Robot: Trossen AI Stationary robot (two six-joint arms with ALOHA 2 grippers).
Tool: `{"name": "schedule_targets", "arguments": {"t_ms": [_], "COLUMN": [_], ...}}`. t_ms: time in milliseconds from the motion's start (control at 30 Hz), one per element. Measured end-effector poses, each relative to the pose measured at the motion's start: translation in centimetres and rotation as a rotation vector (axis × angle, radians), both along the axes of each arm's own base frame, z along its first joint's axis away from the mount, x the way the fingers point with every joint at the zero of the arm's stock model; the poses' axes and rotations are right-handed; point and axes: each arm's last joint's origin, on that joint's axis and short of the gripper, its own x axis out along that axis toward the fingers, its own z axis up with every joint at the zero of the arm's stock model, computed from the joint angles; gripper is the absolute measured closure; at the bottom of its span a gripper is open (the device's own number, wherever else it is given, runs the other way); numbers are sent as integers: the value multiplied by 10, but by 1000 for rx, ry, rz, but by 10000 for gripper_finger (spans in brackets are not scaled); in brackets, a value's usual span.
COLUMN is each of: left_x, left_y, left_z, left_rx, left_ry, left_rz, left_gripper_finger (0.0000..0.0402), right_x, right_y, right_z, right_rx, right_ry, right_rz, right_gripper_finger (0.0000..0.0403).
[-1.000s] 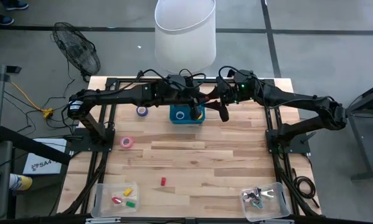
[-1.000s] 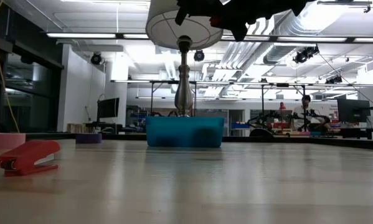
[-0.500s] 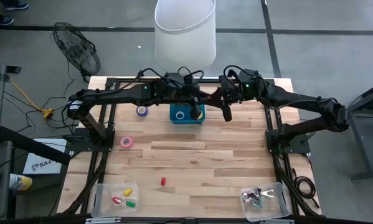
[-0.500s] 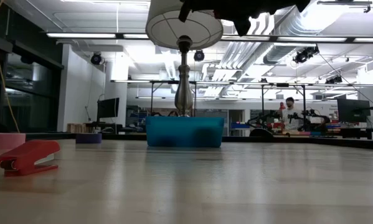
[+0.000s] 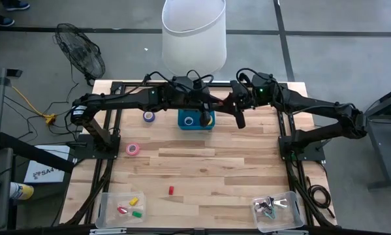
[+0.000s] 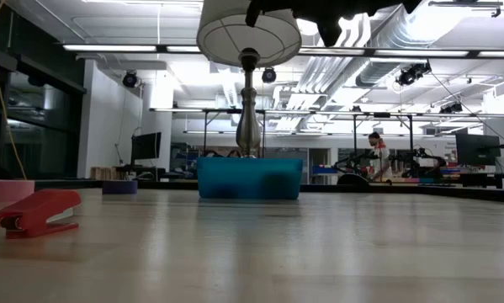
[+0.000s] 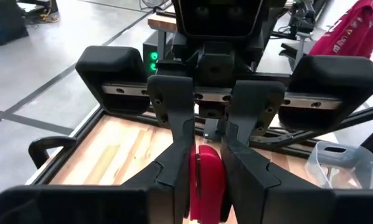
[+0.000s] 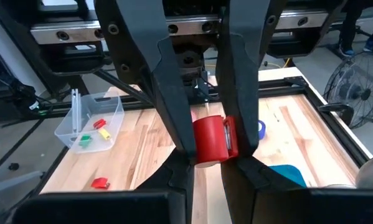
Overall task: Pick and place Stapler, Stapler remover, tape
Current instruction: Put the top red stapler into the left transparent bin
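Note:
A small red stapler (image 7: 206, 186) (image 8: 211, 140) is held up in the air by my left gripper (image 7: 206, 168) (image 5: 221, 103), just to the far right of the blue bin (image 5: 195, 120). My right gripper (image 8: 206, 177) (image 5: 236, 109) faces the left one head-on. It has closed on the stapler, holding it between its fingers. A second red stapler (image 5: 171, 190) (image 6: 37, 212) lies flat on the table. A purple tape roll (image 5: 148, 116) and a pink one (image 5: 133, 149) lie on the wood. A blue roll (image 5: 189, 121) sits in the bin. My left gripper pinches the small red stapler's two sides (image 8: 195, 146) between its fingers (image 8: 174, 124). It comes in about level from the table's left. The stapler is lifted clear, high above the table, and one end (image 8: 214, 155) sticks out toward the right gripper.
A clear tub (image 5: 110, 212) at the near left corner holds small red, yellow and green blocks. Another clear tub (image 5: 293, 203) at the near right holds dark staple removers. A white lamp shade (image 5: 194, 32) stands past the far edge. Bare wood lies in the table's middle.
My right gripper has risen a little and closed on the stapler. The left arm and the things on the table have kept still.

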Motion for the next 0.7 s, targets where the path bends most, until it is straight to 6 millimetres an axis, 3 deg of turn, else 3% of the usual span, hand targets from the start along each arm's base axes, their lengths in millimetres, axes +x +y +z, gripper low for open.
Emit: {"name": "schedule_targets", "arguments": {"t_ms": [367, 700], "left_x": [1, -1], "left_y": [-1, -6], "left_z": [-1, 0], "left_rx": [-12, 8], "left_ry": [3, 3], "left_rz": [-28, -156], "left_gripper_finger": [290, 289], "right_x": [-3, -17], "right_y": [1, 8], "right_z": [-9, -33], "right_rx": [30, 139], "right_ry": [101, 385], "right_rz": [6, 15], "right_gripper_finger": [354, 354]}}
